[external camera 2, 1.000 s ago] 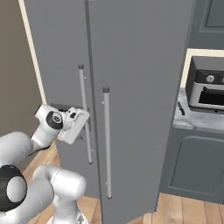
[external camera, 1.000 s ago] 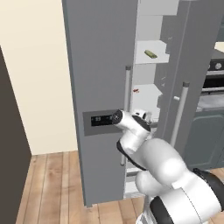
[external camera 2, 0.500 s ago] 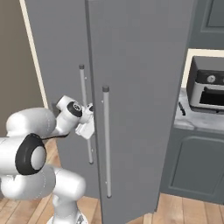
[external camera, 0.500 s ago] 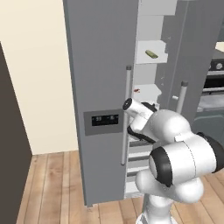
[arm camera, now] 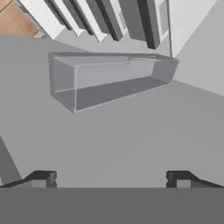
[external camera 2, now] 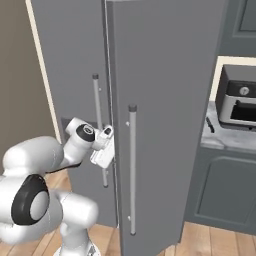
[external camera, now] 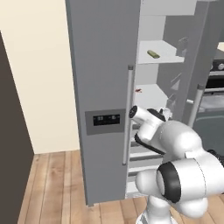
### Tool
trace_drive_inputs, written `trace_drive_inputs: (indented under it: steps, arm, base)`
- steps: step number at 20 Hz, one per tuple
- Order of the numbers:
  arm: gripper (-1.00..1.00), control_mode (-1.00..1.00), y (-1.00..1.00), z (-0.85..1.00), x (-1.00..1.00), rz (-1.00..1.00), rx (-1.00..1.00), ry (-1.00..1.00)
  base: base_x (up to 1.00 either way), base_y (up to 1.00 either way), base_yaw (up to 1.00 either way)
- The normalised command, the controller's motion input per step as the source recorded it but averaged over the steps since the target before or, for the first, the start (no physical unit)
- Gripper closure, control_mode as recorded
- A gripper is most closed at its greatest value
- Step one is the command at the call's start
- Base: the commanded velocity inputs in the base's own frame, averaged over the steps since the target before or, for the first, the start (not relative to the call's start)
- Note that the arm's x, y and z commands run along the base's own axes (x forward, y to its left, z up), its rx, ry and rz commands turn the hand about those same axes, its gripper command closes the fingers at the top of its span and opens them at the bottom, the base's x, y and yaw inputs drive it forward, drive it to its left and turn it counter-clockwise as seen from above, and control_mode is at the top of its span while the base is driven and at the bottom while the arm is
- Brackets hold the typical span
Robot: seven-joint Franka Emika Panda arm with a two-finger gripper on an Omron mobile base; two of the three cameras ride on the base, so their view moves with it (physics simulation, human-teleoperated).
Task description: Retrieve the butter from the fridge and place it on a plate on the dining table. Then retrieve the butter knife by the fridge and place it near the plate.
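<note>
The fridge (external camera: 103,87) stands with its right door ajar and white shelves showing inside. The butter (external camera: 153,54), a small yellowish stick, lies on an upper shelf, well above my hand. My gripper (external camera: 163,114) reaches into the gap between the two doors (external camera 2: 165,75) at mid height. In the hand view my gripper (arm camera: 110,178) is open, fingertips (arm camera: 41,178) wide apart with nothing between them, facing a grey inner wall with a clear door bin (arm camera: 109,81). The butter knife (external camera 2: 210,125), slim and dark, lies on the marble counter right of the fridge.
A small red item (external camera: 138,90) sits on the shelf below the butter. A toaster oven (external camera 2: 240,100) stands on the counter by the knife, over dark grey cabinets (external camera 2: 225,190). The toaster oven (external camera: 214,74) is beyond the right door. Wood floor lies left of the fridge.
My elbow has swung up and the hand has pushed further into the gap between the doors. The right door stands a little wider.
</note>
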Motion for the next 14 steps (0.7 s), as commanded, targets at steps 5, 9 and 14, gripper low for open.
trace_drive_inputs:
  steps: [5,9,14]
  arm:
    - [-1.0,-1.0,-1.0,0.12,-0.4,-0.19,0.0,0.13]
    - [-1.0,-1.0,-1.0,0.17,-0.29,-0.19,0.0,0.14]
    - [-1.0,-1.0,-1.0,0.2,-0.08,-0.16,0.0,0.16]
  base:
    - [0.0,0.0,0.0]
    - [0.0,0.0,0.0]
    - [0.0,0.0,0.0]
